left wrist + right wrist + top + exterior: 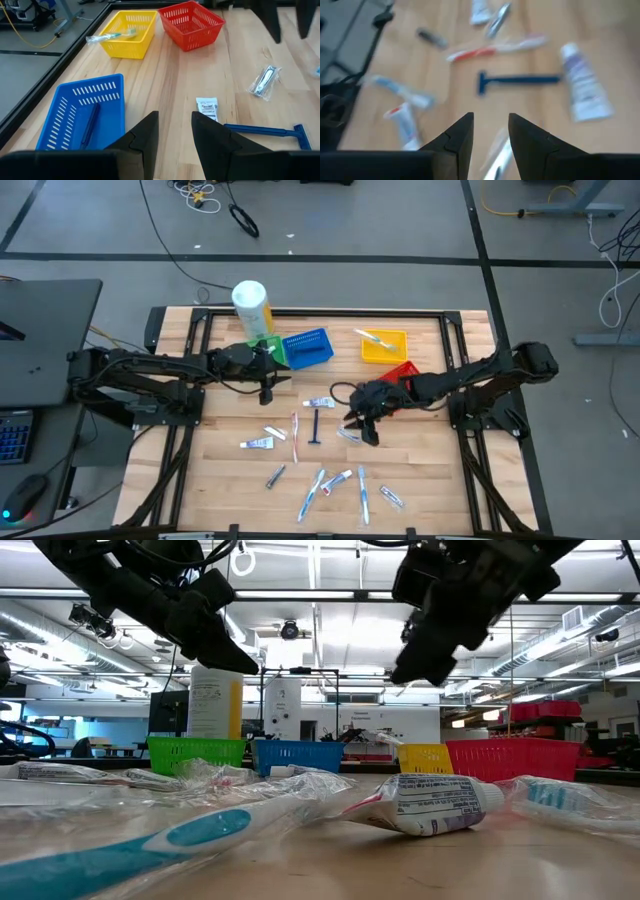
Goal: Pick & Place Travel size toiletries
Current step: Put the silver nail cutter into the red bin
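The travel size toiletries lie scattered on the wooden table's near half: a dark blue razor (316,425), white tubes (319,403) (258,443), a red-and-white toothbrush (296,435) and blue toothbrushes (312,492). My right gripper (368,432) (491,120) hangs open above a clear-wrapped item (497,150), just right of the razor (520,79), touching nothing. My left gripper (266,392) (175,117) stands open above the table near the blue basket (82,115), with a small tube (206,107) and the razor (265,131) ahead of it.
Along the far side stand a green basket (272,350), the blue basket (308,348) with a dark razor inside, a yellow basket (385,345) holding a toothbrush, and a red basket (400,373). A large white-and-yellow bottle (252,308) stands behind the green basket.
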